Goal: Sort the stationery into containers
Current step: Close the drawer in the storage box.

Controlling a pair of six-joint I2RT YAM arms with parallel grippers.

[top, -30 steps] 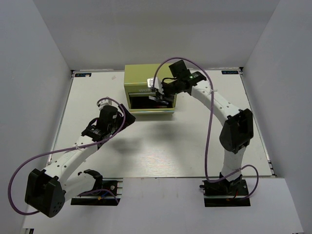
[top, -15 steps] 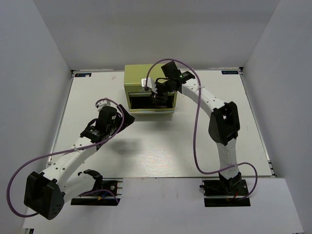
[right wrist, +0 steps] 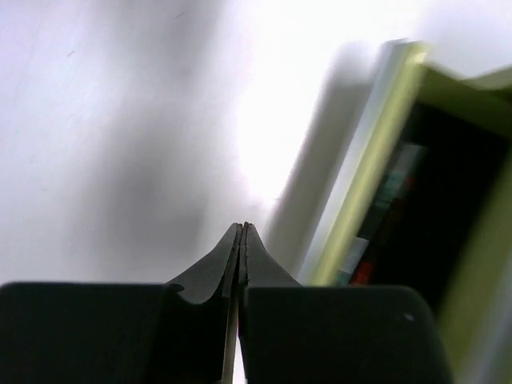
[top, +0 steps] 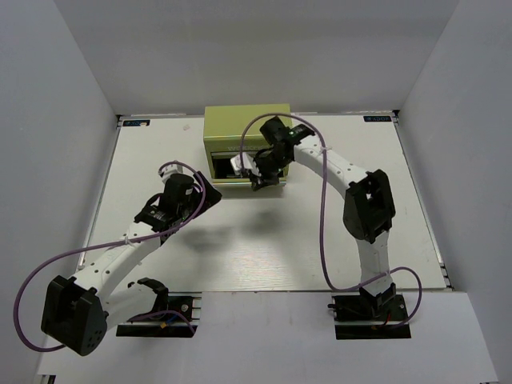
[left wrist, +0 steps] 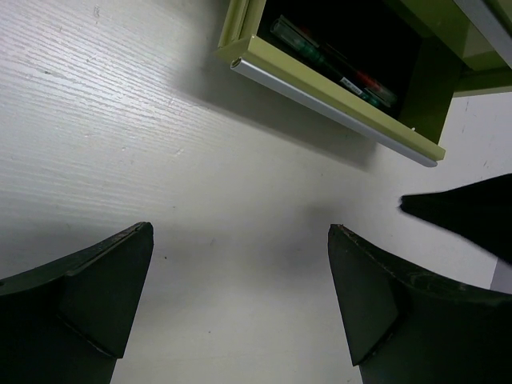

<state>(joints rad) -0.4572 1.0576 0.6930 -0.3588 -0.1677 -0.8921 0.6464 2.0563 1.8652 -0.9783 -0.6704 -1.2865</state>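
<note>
Right tool (right wrist: pixel 242 230): pressed together; I have it nearest, at the open chest drawer (left wrist: pixel 336 112), upper centre.
Left tool (left wrist: pixel 240 230): spread, lower left.

So the chest (top: pixel 246 128) is set at the far middle of the table (top: pixel 304 248), and its drawer (left wrist: pixel 332 104) is pulled out toward the near side. Pens (left wrist: pixel 336 68) are laid inside the drawer, lengthwise along it. The right gripper (top: pixel 258 180) is moving at the drawer's front edge. The left gripper (top: pixel 210 194) is found near-left of the chest, apart from it.
</note>
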